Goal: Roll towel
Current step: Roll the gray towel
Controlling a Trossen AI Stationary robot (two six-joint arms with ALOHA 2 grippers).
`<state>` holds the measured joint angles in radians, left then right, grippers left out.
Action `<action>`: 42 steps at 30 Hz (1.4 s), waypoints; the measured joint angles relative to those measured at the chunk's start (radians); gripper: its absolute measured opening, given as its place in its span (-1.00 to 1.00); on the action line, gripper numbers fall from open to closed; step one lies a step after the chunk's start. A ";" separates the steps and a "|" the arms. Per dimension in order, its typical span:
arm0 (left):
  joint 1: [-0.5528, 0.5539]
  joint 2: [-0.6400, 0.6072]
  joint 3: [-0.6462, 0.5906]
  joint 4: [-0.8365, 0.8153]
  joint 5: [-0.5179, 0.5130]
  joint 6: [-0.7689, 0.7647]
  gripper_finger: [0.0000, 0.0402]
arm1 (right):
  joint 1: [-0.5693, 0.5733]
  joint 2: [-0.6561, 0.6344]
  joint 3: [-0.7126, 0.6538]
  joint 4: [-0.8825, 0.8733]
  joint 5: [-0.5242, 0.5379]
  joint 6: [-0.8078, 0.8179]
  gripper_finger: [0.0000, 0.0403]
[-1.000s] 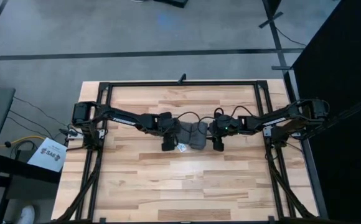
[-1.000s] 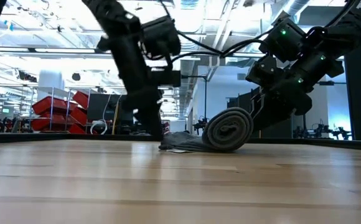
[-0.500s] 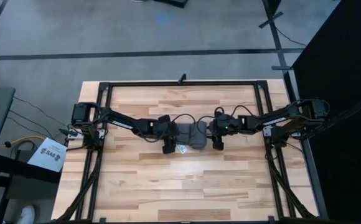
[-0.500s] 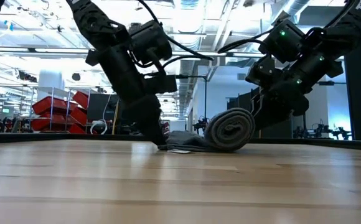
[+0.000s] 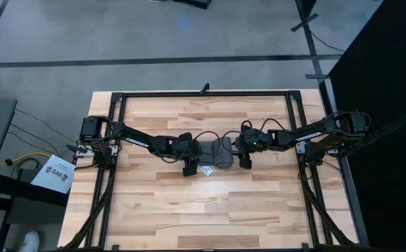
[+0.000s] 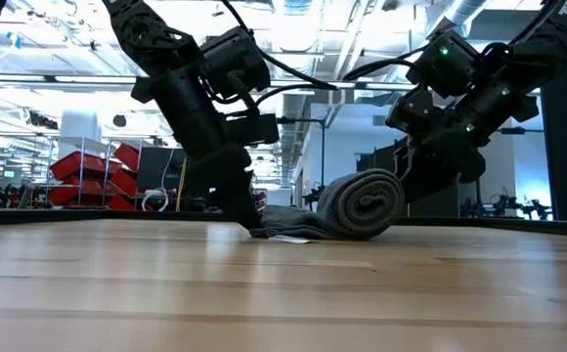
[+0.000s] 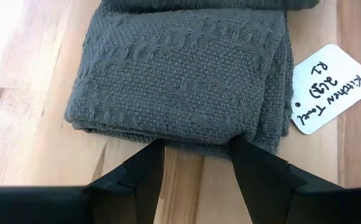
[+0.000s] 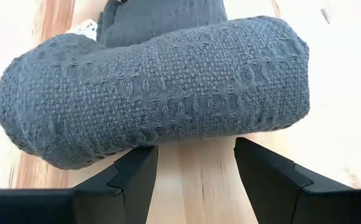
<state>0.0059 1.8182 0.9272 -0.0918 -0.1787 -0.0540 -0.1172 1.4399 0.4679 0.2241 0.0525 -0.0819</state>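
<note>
Towel (image 5: 215, 152) rolled toward left end effector (image 5: 189, 166).

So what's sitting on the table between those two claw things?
Only the towel, half rolled, lies between the left gripper and right gripper, seen best in the high view.

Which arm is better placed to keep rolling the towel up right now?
Right. Its claw sits open directly behind the rolled part of the towel, ready to push. The left claw is open at the flat end, better for anchoring.
</note>
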 joint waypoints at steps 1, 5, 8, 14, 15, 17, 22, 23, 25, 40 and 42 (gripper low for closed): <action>0.001 0.000 0.000 0.001 0.000 0.001 -0.14 | 0.004 0.000 0.000 0.006 0.000 -0.006 0.01; 0.006 0.016 0.000 0.013 -0.010 0.012 -0.14 | 0.021 0.000 0.000 0.053 0.000 -0.035 0.01; 0.010 0.051 0.003 0.037 -0.015 0.012 -0.14 | 0.020 0.000 0.014 0.062 0.000 -0.048 0.01; 0.010 0.065 0.002 0.063 -0.024 0.036 -0.14 | 0.019 0.006 0.052 0.063 0.000 -0.089 0.01; 0.010 0.065 0.002 0.063 -0.024 0.039 -0.14 | 0.019 0.006 0.055 0.059 0.000 -0.096 0.01; 0.010 0.064 0.002 0.059 -0.024 0.043 -0.14 | 0.017 0.006 0.071 0.056 0.000 -0.108 0.01; 0.008 0.065 0.008 0.049 -0.024 0.071 -0.14 | 0.017 0.023 0.106 0.048 0.000 -0.129 0.01; 0.008 0.065 0.013 0.042 -0.023 0.076 -0.14 | 0.017 0.038 0.115 0.052 0.000 -0.129 0.01; 0.008 0.065 0.020 0.036 -0.023 0.078 -0.14 | 0.016 0.085 0.130 0.074 0.000 -0.129 0.01; 0.008 0.066 0.021 0.032 -0.020 0.058 -0.14 | 0.005 0.262 0.272 0.109 -0.017 -0.207 0.01; 0.008 0.066 0.020 0.032 -0.019 0.056 -0.14 | 0.003 0.268 0.273 0.111 -0.025 -0.205 0.01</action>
<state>0.0139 1.8843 0.9475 -0.0602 -0.1977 0.0025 -0.1146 1.7081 0.7405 0.3355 0.0271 -0.2864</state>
